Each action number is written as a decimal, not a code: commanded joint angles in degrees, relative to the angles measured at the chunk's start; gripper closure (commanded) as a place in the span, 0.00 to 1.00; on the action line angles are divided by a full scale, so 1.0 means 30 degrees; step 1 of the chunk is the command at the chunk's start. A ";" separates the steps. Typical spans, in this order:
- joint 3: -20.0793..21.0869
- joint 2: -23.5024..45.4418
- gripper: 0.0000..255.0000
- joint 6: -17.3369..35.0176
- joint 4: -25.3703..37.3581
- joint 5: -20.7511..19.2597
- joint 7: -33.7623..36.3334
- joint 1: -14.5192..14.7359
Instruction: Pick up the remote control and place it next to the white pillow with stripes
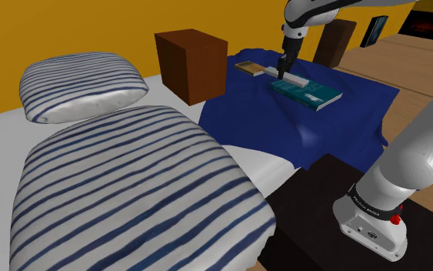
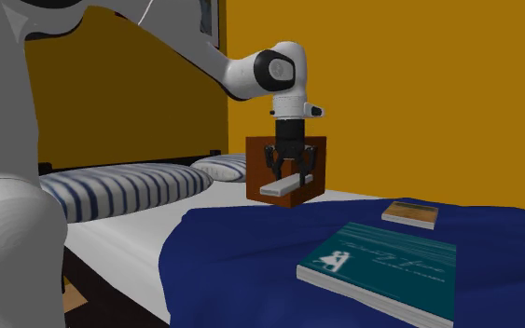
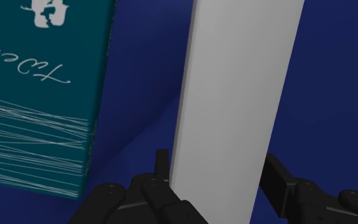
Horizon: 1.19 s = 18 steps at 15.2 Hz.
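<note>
Diffuse, even lighting throughout; orange wall (image 1: 68,31) bright and flat; soft shading in the folds of the blue blanket (image 1: 322,131); graded grey shading along the white arm (image 1: 421,165); a faint shadow darkens the blanket beside the pale grey remote control (image 3: 234,95).

Cut off and covered
The remote (image 3: 238,95) runs past the frame beyond the gripper (image 3: 217,170); the book (image 3: 37,95) beside it is cropped too.
</note>
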 commanded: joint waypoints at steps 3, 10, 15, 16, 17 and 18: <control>0.0015 -0.0236 1.00 -0.0984 0.0752 -0.0052 0.0012 0.0005; 0.0045 -0.0409 1.00 -0.2763 0.2363 -0.0078 0.0018 0.0024; 0.1068 -0.0866 1.00 -0.2883 0.1992 -0.0121 0.1898 0.0869; 0.1323 -0.0930 1.00 -0.2885 0.1919 -0.0114 0.2362 0.1080; 0.1581 -0.0974 1.00 -0.2889 0.1868 -0.0102 0.2824 0.1286; 0.1840 -0.0999 1.00 -0.2896 0.1839 -0.0085 0.3282 0.1491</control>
